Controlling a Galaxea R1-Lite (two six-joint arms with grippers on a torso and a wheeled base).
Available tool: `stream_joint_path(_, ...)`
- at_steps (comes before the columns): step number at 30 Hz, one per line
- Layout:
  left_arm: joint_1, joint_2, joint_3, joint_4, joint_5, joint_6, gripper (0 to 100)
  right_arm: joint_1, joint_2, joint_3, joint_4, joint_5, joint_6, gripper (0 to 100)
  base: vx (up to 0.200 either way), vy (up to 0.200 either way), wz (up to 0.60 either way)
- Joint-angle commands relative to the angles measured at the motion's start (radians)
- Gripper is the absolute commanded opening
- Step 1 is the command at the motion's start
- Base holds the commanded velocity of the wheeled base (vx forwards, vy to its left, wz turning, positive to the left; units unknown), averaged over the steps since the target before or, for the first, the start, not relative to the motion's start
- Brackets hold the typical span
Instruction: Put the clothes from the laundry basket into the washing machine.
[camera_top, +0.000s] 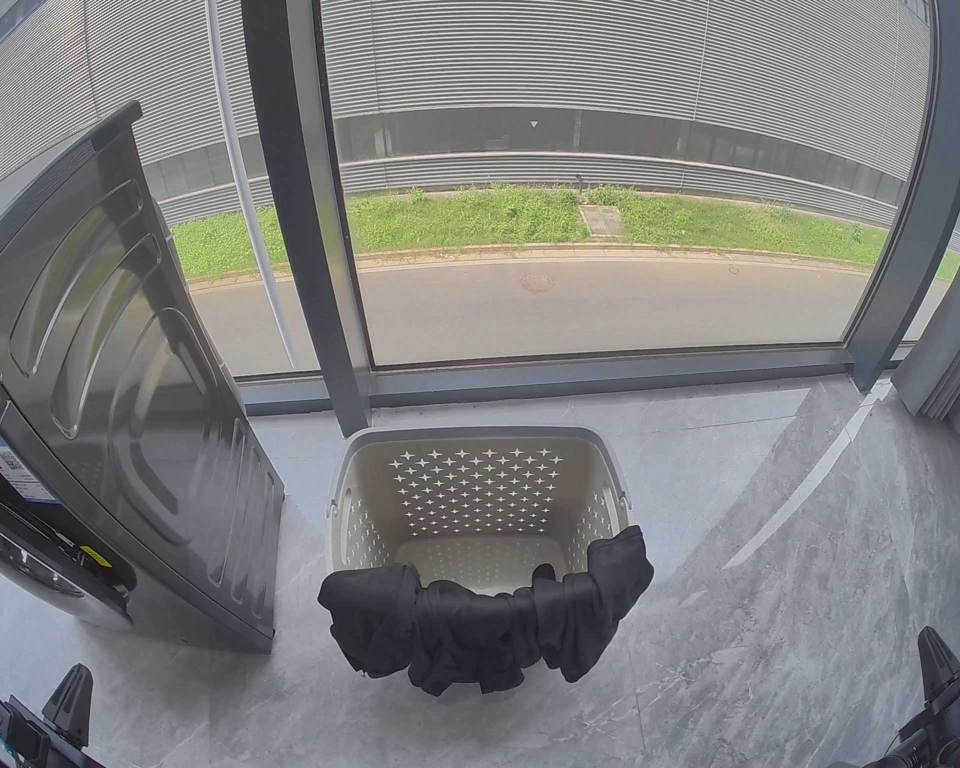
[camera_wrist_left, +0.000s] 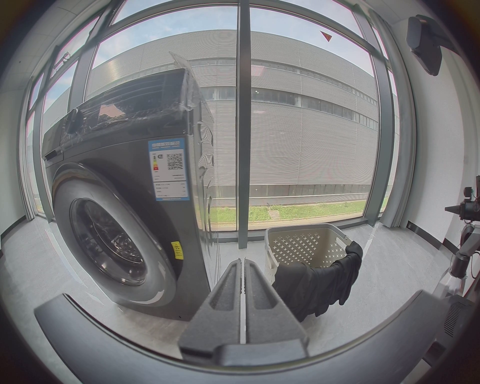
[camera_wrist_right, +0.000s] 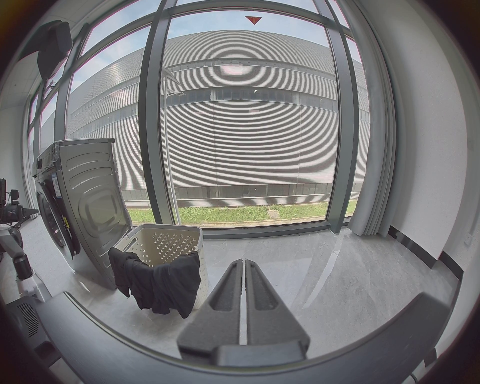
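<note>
1. Head view: from high up, looking down at the laundry basket (camera_top: 470, 432) close below.
2. Left wrist view: from low, facing the washing machine (camera_wrist_left: 130, 200) nearby.
3. Right wrist view: low, farther off, sharing both things.

basket (camera_top: 478, 437) upright on floor (camera_top: 790, 570), just right of washer (camera_top: 130, 420) | black clothes (camera_top: 480, 625) draped over basket's near rim, hanging down outside | window (camera_top: 600, 200) behind basket | left gripper (camera_top: 70, 700) and right gripper (camera_top: 935, 665) at near corners, apart from basket
</note>
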Motion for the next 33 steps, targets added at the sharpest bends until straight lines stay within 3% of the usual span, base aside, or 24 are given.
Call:
stream_joint_path(1,0.000,-0.018,0.016,0.000,0.002,-0.002,0,0.000,-0.018,0.018,0.000,0.000,0.000,0,0.000,0.200,0.00)
stream_joint_path(28,0.000,-0.018,0.016,0.000,0.005,-0.010,0,0.000,-0.018,0.018,0.000,0.000,0.000,0,0.000,0.200,0.00)
stream_joint_path(33,0.000,-0.018,0.016,0.000,0.005,-0.010,0,0.000,-0.018,0.018,0.000,0.000,0.000,0,0.000,0.000,0.00)
